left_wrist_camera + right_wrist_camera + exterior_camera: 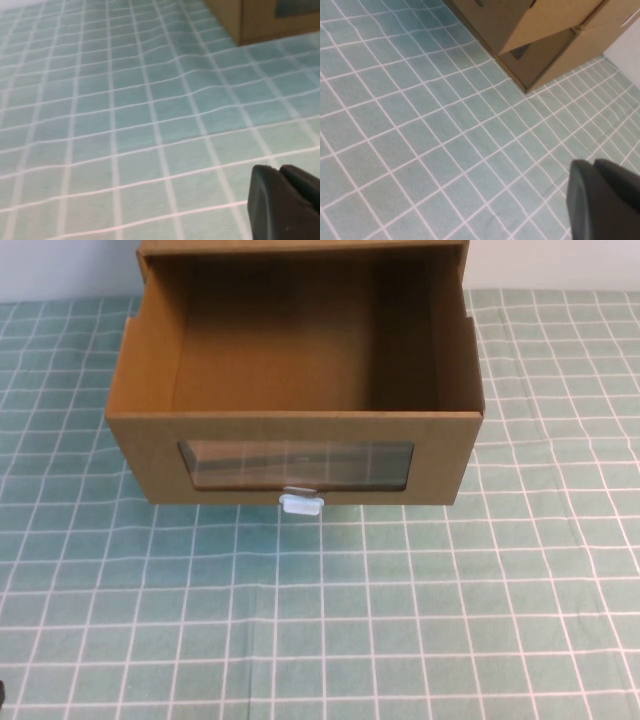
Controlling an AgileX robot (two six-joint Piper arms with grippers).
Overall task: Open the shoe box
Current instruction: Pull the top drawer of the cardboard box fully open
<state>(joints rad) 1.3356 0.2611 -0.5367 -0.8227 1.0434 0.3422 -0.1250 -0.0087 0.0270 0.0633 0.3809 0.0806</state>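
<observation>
Showing the shoe box (300,430) standing at the far middle of the green checked cloth (400,620), we are finding its drawer (145,370) already slid out toward the robot, with the inside open to view from above. We are judging the opening as done or nearly so. The cardboard is looking light and fairly stiff, though thin walls are likely bending under a hard pinch, and the whole box is likely sliding on the cloth if tugged. The small white tab (301,503) under the clear window (295,465) is offering the best hold. The left gripper (279,172) is hovering low over the cloth, well apart from the box, with its claw together on nothing. The right gripper (594,165) is hanging over the cloth on the other side, likewise pressed together and holding nothing
</observation>
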